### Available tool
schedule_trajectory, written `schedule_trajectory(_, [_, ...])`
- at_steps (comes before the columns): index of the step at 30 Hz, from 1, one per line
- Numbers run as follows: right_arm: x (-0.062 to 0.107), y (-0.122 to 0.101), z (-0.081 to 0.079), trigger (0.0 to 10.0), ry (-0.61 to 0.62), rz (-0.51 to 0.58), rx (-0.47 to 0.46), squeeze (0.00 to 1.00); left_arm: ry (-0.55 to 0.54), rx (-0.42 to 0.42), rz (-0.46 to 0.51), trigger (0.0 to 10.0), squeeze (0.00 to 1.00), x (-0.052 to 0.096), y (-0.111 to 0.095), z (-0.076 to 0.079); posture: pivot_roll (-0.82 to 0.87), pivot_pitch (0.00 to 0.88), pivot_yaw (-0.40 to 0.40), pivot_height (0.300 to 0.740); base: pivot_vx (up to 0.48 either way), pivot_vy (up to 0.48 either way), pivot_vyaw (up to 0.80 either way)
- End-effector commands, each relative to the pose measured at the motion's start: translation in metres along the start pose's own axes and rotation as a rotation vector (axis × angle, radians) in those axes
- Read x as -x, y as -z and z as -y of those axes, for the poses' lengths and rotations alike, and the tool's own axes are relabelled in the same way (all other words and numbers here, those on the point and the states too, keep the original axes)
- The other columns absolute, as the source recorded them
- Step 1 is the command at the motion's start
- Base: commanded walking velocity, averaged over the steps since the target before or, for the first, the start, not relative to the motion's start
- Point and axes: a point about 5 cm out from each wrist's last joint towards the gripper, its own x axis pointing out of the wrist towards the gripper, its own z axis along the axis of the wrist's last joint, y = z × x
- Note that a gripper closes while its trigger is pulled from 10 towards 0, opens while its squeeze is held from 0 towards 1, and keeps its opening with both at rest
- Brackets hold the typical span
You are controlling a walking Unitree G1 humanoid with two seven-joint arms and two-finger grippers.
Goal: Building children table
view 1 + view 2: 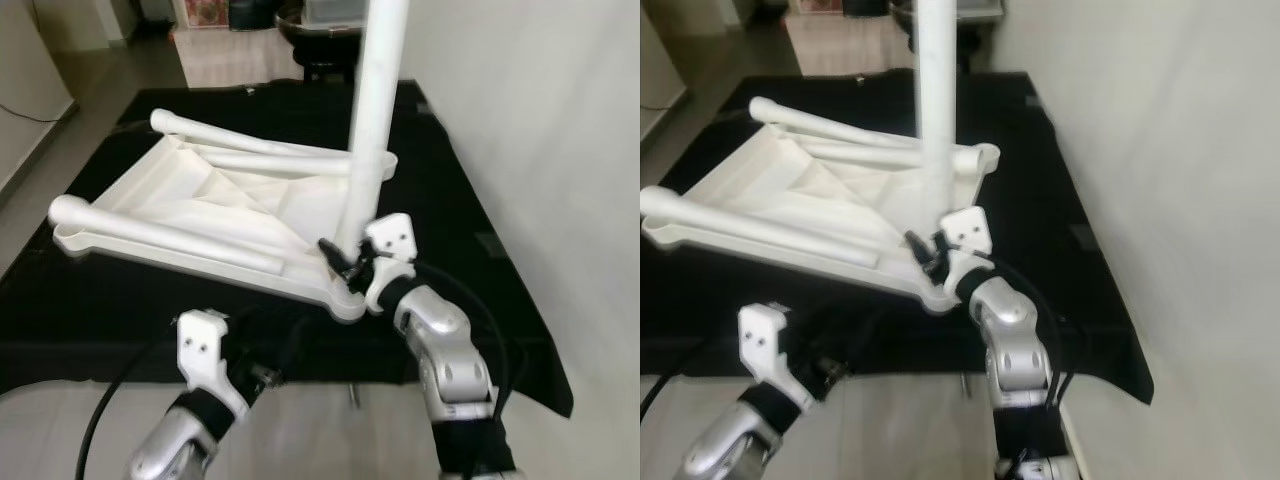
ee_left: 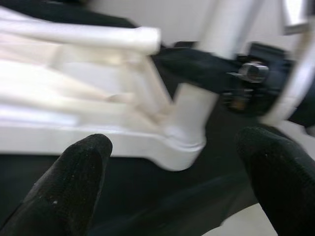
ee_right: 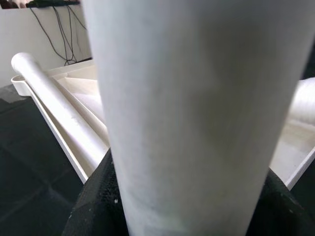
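Right gripper clamps its black fingers round the upright white leg at centre frame, standing at the upturned tabletop's near corner on the black mat. Lower left, the left gripper hangs spread wide, holding nothing.

My two arms are showing rounded silver metal segments, black bands at the joints, white angular wrist brackets dotted with small dark screw holes, and black cables looping alongside. My left pincer is wearing matte black, softly textured fingertips.
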Motion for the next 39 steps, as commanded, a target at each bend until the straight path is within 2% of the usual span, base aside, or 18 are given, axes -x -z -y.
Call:
schedule_trajectory(1, [0.0, 0.031, 0.005, 0.0, 0.033, -0.124, -0.089, 0.0, 0.009, 0.013, -0.025, 10.0, 0.0, 0.001, 0.007, 0.0, 0.01, 0.089, -0.006, 0.74, 0.0, 0.0, 0.0])
schedule_trajectory(3, [-0.001, 0.031, 0.006, 0.0, 0.033, -0.124, -0.092, 0.0, 0.01, 0.01, -0.023, 10.0, 0.0, 0.0, 0.007, 0.0, 0.01, 0.089, -0.006, 0.74, 0.0, 0.0, 0.0])
schedule_trajectory(4, [-0.003, 0.031, 0.004, 2.5, 0.033, -0.13, -0.093, 0.0, -0.004, 0.008, -0.014, 10.0, 0.0, 0.0, 0.007, 0.0, 0.01, 0.074, -0.015, 0.74, 0.0, 0.0, 0.0])
schedule_trajectory(5, [-0.003, 0.031, 0.003, 2.5, 0.035, -0.135, -0.093, 0.0, -0.016, 0.007, -0.008, 10.0, 0.0, 0.0, 0.007, -0.001, 0.01, 0.074, -0.015, 0.74, 0.0, 0.0, 0.0])
schedule_trajectory(6, [-0.003, 0.03, -0.001, 10.0, 0.006, -0.137, -0.09, 0.0, -0.027, 0.008, -0.002, 10.0, 0.0, 0.0, 0.007, -0.001, 0.01, 0.064, -0.021, 0.74, 0.0, 0.0, 0.0])
schedule_trajectory(8, [-0.003, 0.03, -0.003, 10.0, -0.013, -0.138, -0.089, 0.0, -0.034, 0.008, 0.001, 10.0, 0.0, -0.001, 0.008, -0.001, 0.01, 0.064, -0.021, 0.74, 0.0, 0.0, 0.0])
schedule_trajectory(9, [0.002, 0.022, -0.013, 10.0, -0.06, -0.09, -0.11, 1.0, -0.034, 0.009, 0.002, 10.0, 0.0, -0.002, 0.008, -0.001, 0.01, 0.058, -0.024, 0.74, 0.0, 0.0, 0.0])
schedule_trajectory(12, [0.006, 0.017, -0.016, 10.0, -0.081, -0.044, -0.089, 1.0, -0.035, 0.008, 0.001, 10.0, 0.0, -0.002, 0.008, -0.002, 0.0, 0.054, -0.023, 0.74, 0.0, 0.0, 0.0])
schedule_trajectory(16, [0.023, 0.015, -0.004, 10.0, -0.057, 0.021, -0.067, 1.0, -0.079, 0.01, 0.014, 10.0, 0.0, -0.003, 0.008, -0.009, -0.02, 0.033, -0.005, 0.74, 0.0, 0.0, 0.0])
schedule_trajectory(24, [0.053, 0.025, 0.006, 10.0, -0.053, 0.034, -0.048, 1.0, -0.17, -0.06, 0.019, 10.0, 0.0, 0.002, 0.007, -0.018, -0.05, 0.014, 0.003, 0.74, 0.0, 0.0, 0.0])
schedule_trajectory(25, [0.07, 0.033, 0.016, 10.0, 0.03, 0.015, -0.049, 1.0, -0.249, -0.09, 0.013, 10.0, 0.0, 0.007, 0.009, -0.024, -0.06, 0.013, 0.003, 0.74, 0.0, 0.0, 0.0])
schedule_trajectory(26, [0.07, 0.033, 0.016, 10.0, 0.03, 0.015, -0.049, 1.0, -0.249, -0.09, 0.013, 10.0, 0.0, 0.007, 0.009, -0.024, -0.06, 0.013, 0.003, 0.74, 0.0, 0.0, 0.0])
schedule_trajectory(28, [0.085, 0.041, 0.029, 10.0, 0.163, -0.012, -0.061, 1.0, -0.339, -0.13, 0.001, 10.0, 0.0, 0.014, 0.009, -0.031, -0.07, 0.014, 0.004, 0.74, 0.0, 0.0, 0.0])
schedule_trajectory(29, [0.085, 0.041, 0.029, 10.0, 0.163, -0.012, -0.061, 1.0, -0.339, -0.13, 0.001, 10.0, 0.0, 0.014, 0.009, -0.031, -0.07, 0.014, 0.004, 0.74, 0.0, 0.0, 0.0])
schedule_trajectory(31, [0.096, 0.054, 0.045, 10.0, 0.364, -0.054, -0.062, 1.0, -0.479, -0.219, -0.04, 10.0, 0.0, 0.026, 0.012, -0.05, -0.08, 0.018, 0.013, 0.74, 0.0, 0.0, 0.0])
schedule_trajectory(33, [0.097, 0.056, 0.047, 10.0, 0.391, -0.061, -0.061, 1.0, -0.501, -0.232, -0.046, 10.0, 0.0, 0.028, 0.013, -0.053, -0.08, 0.018, 0.013, 0.74, 0.0, 0.0, 0.0])
schedule_trajectory(34, [0.096, 0.061, 0.052, 10.0, 0.432, -0.088, -0.03, 0.0, -0.551, -0.231, -0.065, 10.0, 0.0, 0.032, 0.017, -0.06, -0.08, 0.022, 0.014, 0.74, 0.0, 0.0, 0.0])
schedule_trajectory(39, [0.086, 0.069, 0.056, 10.0, 0.455, -0.13, -0.002, 0.0, -0.622, -0.254, -0.1, 10.0, 0.0, 0.04, 0.024, -0.066, -0.06, 0.017, 0.014, 0.74, 0.0, 0.0, 0.0])
